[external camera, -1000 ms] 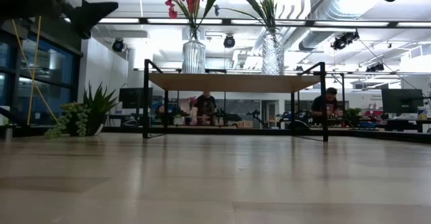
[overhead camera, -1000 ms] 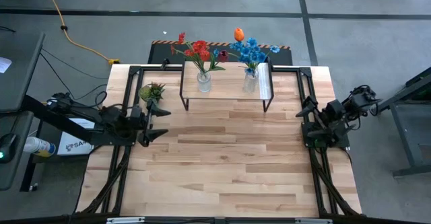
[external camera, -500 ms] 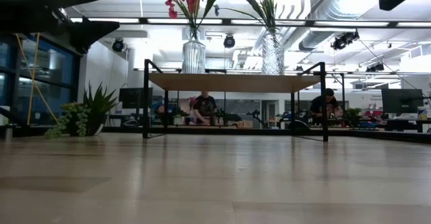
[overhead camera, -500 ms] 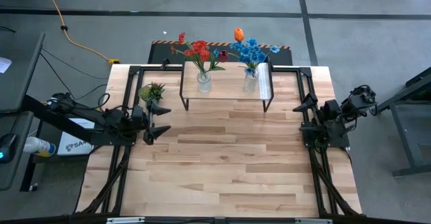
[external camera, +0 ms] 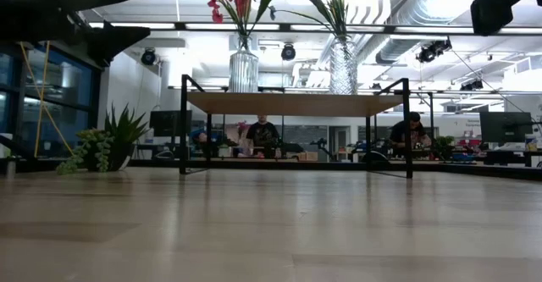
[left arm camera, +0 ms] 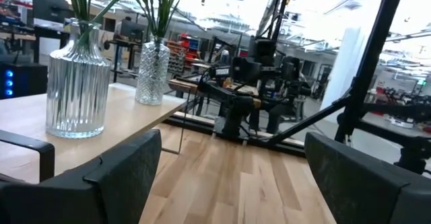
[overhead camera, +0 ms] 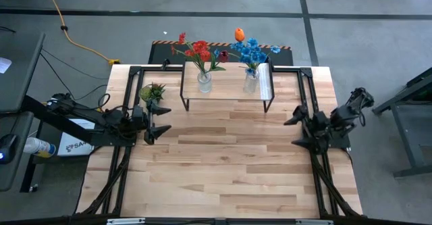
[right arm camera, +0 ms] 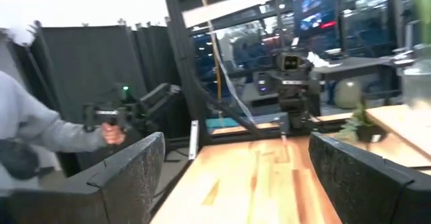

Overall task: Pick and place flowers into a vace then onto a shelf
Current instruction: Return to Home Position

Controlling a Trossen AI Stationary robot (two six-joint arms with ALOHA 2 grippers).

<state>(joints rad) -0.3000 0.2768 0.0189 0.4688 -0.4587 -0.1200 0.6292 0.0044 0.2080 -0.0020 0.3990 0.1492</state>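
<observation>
Two ribbed glass vases stand on the shelf (overhead camera: 226, 88) at the table's far side. The left vase (overhead camera: 204, 82) holds the red flowers (overhead camera: 198, 50); the right vase (overhead camera: 250, 83) holds the blue flowers (overhead camera: 251, 50), a dark pink bud and an orange tulip (overhead camera: 239, 34). Both vases show in the left wrist view (left arm camera: 75, 87) (left arm camera: 153, 72). My left gripper (overhead camera: 162, 121) hangs open at the table's left edge, near the shelf's left legs. My right gripper (overhead camera: 294, 132) hangs open at the right edge. Neither has anything between its fingers.
A small green spiky potted plant (overhead camera: 152, 91) stands left of the shelf, just beyond my left gripper. Bare wooden tabletop (overhead camera: 223, 164) stretches between the arms and toward the near edge. A person's grey sleeve and hand (right arm camera: 47, 133) show beyond the table in the right wrist view.
My right gripper has sunk and swung out over the table's right edge, toward the middle; its fingers stay open. The flowers, vases and shelf have stayed in place.
</observation>
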